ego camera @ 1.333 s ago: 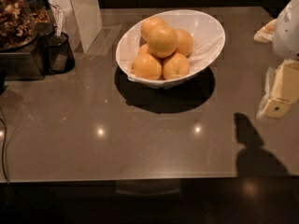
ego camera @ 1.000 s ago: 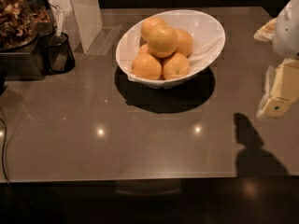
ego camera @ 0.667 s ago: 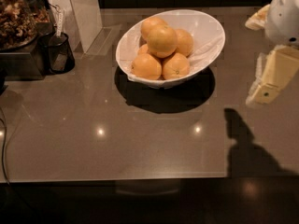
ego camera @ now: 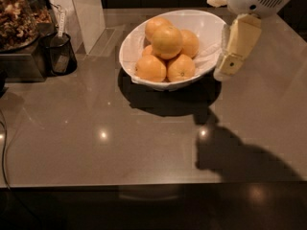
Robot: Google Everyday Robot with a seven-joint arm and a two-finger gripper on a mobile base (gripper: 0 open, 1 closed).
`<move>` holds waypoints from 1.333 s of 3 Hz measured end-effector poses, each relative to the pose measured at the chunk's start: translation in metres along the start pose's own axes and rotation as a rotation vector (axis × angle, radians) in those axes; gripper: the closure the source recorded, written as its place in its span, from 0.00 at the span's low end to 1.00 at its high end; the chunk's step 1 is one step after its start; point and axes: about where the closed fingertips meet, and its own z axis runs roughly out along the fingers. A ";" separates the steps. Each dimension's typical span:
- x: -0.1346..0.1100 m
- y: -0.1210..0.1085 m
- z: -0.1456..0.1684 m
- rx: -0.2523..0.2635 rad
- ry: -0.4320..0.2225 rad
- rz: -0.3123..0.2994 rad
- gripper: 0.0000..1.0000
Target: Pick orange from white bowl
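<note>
The orange [ego camera: 167, 41] is seated on top of the other fruits inside the white bowl [ego camera: 208, 23], which is placed on the grey table [ego camera: 120, 143]. The gripper [ego camera: 237, 44] is positioned just beside the bowl's right rim, clear of the orange. Its opening state cannot be determined. A dark cup [ego camera: 60, 54] is located well apart, at far left.

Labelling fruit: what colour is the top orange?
The orange is pale yellow-orange, camera view; gripper hovers beside the white bowl.
</note>
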 end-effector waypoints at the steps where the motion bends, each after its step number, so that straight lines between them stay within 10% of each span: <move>1: -0.003 -0.002 -0.001 0.010 -0.006 -0.004 0.00; 4: -0.043 -0.063 0.042 0.006 -0.095 -0.026 0.00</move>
